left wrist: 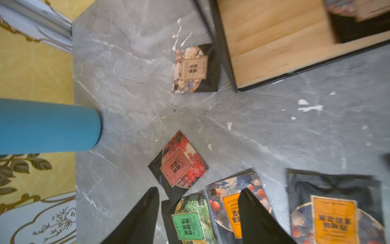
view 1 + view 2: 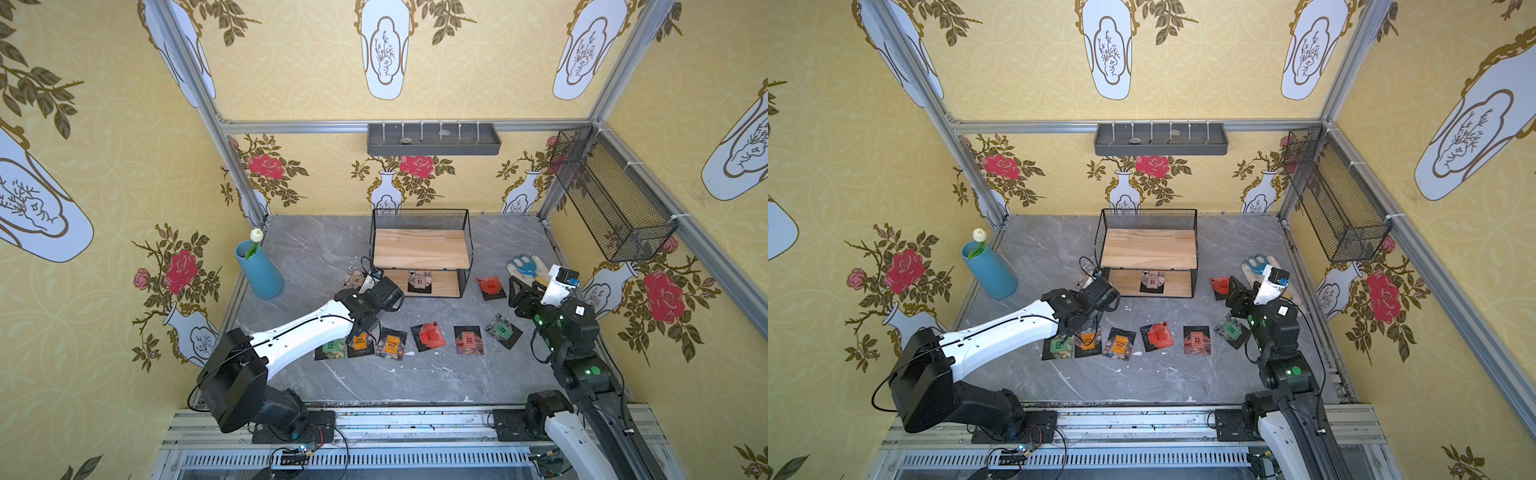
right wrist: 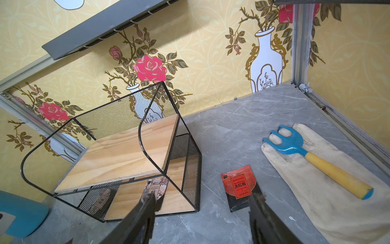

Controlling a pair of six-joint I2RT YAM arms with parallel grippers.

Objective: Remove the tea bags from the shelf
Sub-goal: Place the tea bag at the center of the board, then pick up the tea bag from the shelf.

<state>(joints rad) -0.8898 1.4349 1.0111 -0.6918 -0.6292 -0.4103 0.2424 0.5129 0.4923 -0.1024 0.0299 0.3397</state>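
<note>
The shelf (image 2: 419, 249) stands at the back middle of the table, its top board bare. One beige tea bag (image 2: 419, 281) leans on its lower board (image 3: 179, 196). Several tea bags lie in a row on the table in front, among them a green one (image 1: 191, 221) and an orange one (image 1: 231, 213). My left gripper (image 1: 199, 202) hangs open over these two with nothing between its fingers. A red tea bag (image 1: 178, 161) lies just ahead of it, and a beige one (image 1: 193, 68) lies beside the shelf. My right gripper (image 3: 202, 202) is open and empty, right of the shelf near a red tea bag (image 3: 239, 186).
A blue vase (image 2: 259, 270) with a white flower stands at the left. A pale glove (image 3: 316, 190) with a blue and yellow hand rake (image 3: 312, 156) on it lies at the right. A grey tray (image 2: 434, 139) hangs on the back wall and a wire basket (image 2: 611, 195) on the right wall.
</note>
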